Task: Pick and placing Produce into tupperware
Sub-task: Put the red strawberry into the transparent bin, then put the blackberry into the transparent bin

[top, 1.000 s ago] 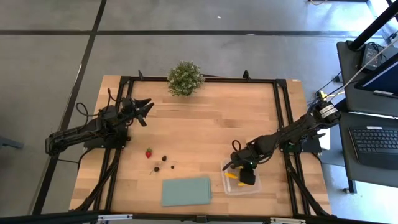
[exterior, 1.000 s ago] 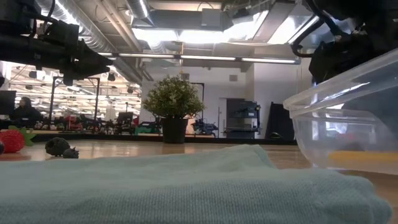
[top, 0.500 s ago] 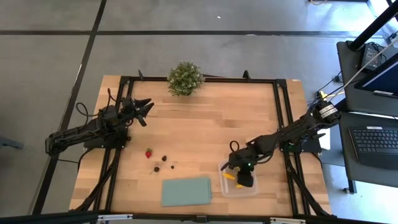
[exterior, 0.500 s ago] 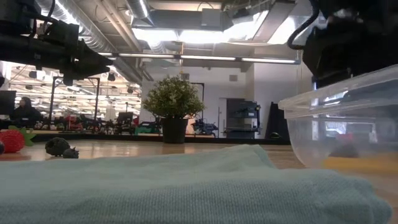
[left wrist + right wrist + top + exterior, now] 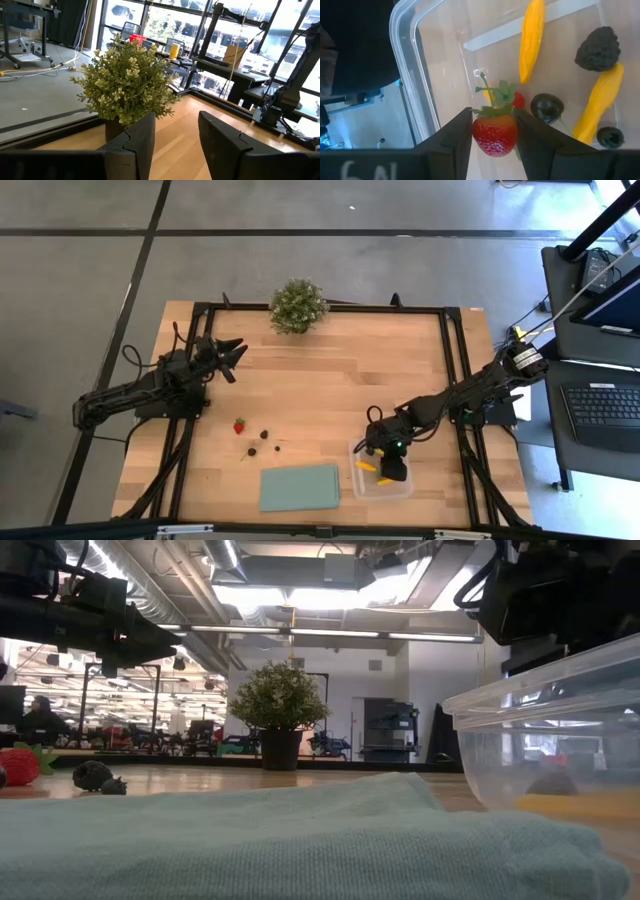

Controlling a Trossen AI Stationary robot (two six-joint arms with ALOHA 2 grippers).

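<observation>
Lower right of the overhead frame: right gripper fingers grip a strawberry above the tupperware, ready to drop it; left gripper idles open, upper left.

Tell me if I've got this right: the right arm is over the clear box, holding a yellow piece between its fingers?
Not quite. The right gripper is over the tupperware, but the right wrist view shows it holding a red strawberry, not a yellow piece. The yellow pieces already lie inside the box.
</observation>
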